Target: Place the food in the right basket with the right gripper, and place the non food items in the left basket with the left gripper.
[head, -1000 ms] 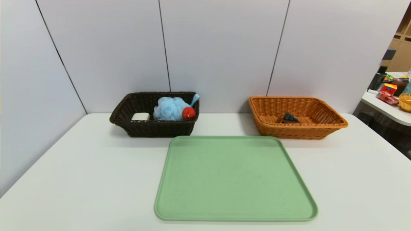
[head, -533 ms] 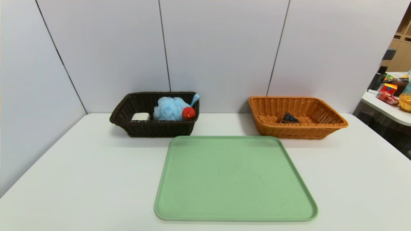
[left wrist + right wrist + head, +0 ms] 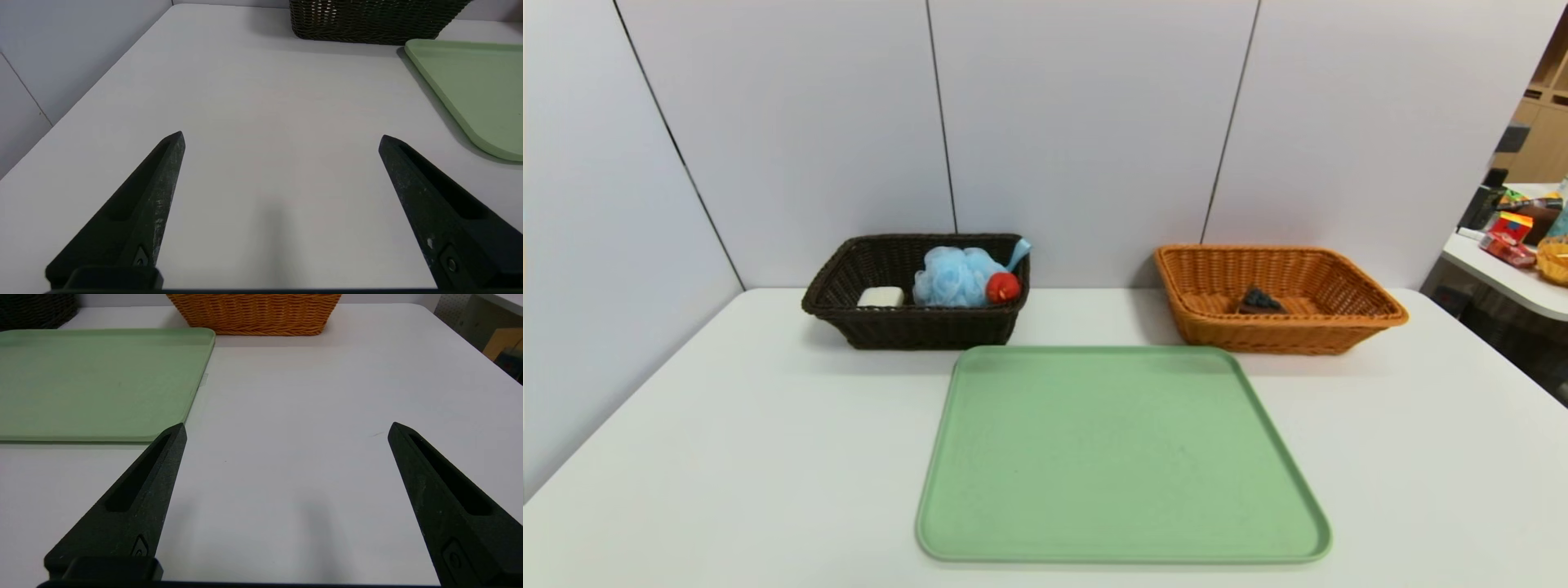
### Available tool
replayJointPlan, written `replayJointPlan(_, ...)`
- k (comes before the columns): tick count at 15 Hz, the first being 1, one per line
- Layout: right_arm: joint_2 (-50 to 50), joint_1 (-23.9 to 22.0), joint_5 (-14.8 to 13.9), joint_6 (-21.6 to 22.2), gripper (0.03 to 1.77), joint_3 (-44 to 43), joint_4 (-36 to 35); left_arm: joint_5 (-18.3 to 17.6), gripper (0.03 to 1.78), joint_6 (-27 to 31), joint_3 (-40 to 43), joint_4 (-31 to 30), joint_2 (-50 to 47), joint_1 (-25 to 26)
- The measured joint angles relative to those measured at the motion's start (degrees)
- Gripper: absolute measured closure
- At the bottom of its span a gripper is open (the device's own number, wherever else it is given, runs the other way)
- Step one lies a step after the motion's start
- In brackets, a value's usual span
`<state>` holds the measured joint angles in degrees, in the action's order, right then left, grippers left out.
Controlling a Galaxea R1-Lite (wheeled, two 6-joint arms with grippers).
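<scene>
The dark brown left basket [image 3: 907, 327] stands at the back left and holds the non food items: a white soap bar [image 3: 880, 296], a light-blue bath puff [image 3: 956, 276] and a red duck toy [image 3: 1002, 287]. In the orange-tan right basket [image 3: 1282, 335] at the back right lies the food, a chocolate cake slice [image 3: 1260, 301]. Neither arm shows in the head view. My left gripper [image 3: 282, 136] hovers open and empty over bare table, near side of the dark basket [image 3: 376, 24]. My right gripper [image 3: 286, 428] is open and empty too, over the table beside the tray, facing the orange basket [image 3: 257, 314].
A bare light-green tray [image 3: 1123, 457] lies in the middle of the white table [image 3: 727, 457], in front of both baskets. Grey partition walls close the back and left. A side table with clutter [image 3: 1515, 237] stands off to the far right.
</scene>
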<state>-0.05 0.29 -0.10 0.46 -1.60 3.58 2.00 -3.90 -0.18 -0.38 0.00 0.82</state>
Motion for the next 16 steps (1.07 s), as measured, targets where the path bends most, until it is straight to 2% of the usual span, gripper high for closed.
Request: replayJointPlan(16,0.0,0.0,0.0,0.0,0.10,0.0,0.0,0.0,0.12,0.0,0.2,-0.3,0.0,0.0)
